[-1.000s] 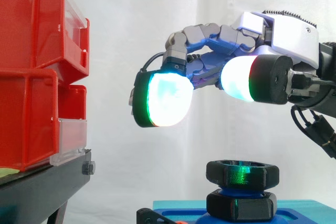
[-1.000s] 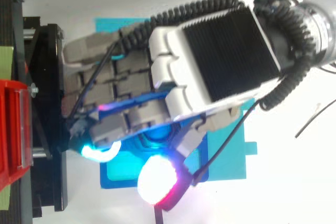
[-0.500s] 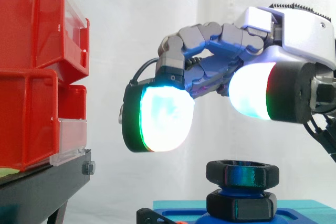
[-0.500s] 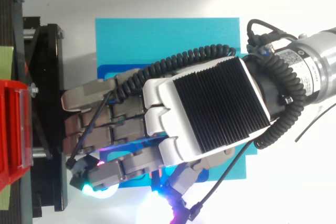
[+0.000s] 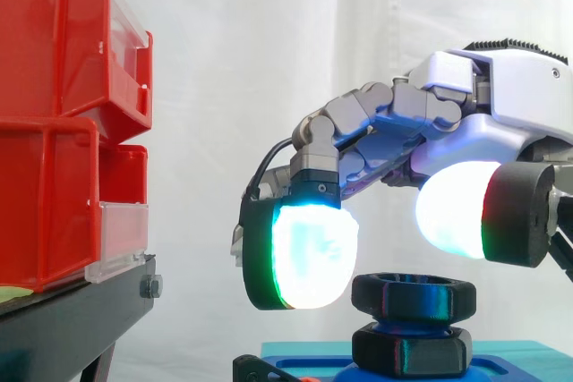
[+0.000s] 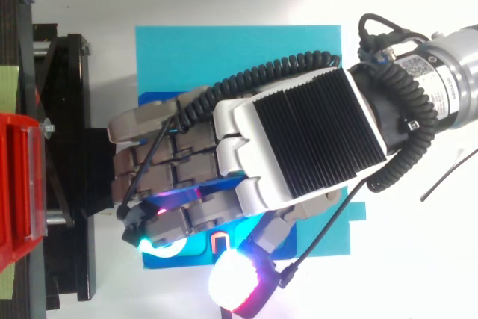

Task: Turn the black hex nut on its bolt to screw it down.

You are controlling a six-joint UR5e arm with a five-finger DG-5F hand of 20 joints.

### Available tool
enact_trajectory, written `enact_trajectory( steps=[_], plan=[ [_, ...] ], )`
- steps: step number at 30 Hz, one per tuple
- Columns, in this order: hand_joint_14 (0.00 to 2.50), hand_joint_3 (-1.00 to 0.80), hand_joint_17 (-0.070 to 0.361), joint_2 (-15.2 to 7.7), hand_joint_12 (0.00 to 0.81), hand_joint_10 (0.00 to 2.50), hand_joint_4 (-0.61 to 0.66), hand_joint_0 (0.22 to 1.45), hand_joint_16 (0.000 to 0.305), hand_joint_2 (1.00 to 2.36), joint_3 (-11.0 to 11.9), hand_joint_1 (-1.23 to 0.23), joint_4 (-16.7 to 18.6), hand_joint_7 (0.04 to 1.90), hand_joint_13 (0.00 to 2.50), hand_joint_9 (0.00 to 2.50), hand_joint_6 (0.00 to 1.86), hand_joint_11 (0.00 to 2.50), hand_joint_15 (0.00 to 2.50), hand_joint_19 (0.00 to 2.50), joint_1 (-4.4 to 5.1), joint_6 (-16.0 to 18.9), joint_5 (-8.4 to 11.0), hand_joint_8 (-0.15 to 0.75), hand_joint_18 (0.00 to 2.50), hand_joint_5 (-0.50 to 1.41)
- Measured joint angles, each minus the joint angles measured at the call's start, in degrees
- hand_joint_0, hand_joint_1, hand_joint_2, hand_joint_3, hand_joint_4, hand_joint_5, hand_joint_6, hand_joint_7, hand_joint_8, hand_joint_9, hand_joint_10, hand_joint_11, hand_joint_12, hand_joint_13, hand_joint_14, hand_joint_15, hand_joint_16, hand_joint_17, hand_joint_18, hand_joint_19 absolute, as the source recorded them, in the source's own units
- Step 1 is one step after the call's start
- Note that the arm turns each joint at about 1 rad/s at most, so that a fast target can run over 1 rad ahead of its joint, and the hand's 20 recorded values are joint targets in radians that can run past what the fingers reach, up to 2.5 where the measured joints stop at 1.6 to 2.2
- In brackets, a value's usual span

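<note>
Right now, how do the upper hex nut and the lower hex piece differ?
The upper hex nut sits raised on the blue thread, bore open; the lower hex piece rests in the blue base. The hand's pads reach the upper one's level, not the lower's. Both are black hexagons.

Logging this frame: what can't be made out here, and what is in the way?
- Side view: whether the hand touches the upper nut; they overlap along the line of sight.
- Side view: the bolt thread, mostly covered by the upper nut and the lower nut.
- Side view: the blue base, cut off by the bottom edge.
- Top view: both nuts and the bolt, hidden under the hand.
</note>
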Motion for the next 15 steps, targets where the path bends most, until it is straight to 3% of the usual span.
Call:
enact_trajectory(
  steps=[15],
  plan=[
    [0.01,-0.5,0.061,-0.05,0.265,0.01,0.16,0.48,0.027,1.0,-0.01,-0.39,-0.9,0.87,0.66,0.7,0.75,0.27,0.2,0.14,-1.67,0.05,-2.44,0.24,0.37,-0.17]
  ],
)
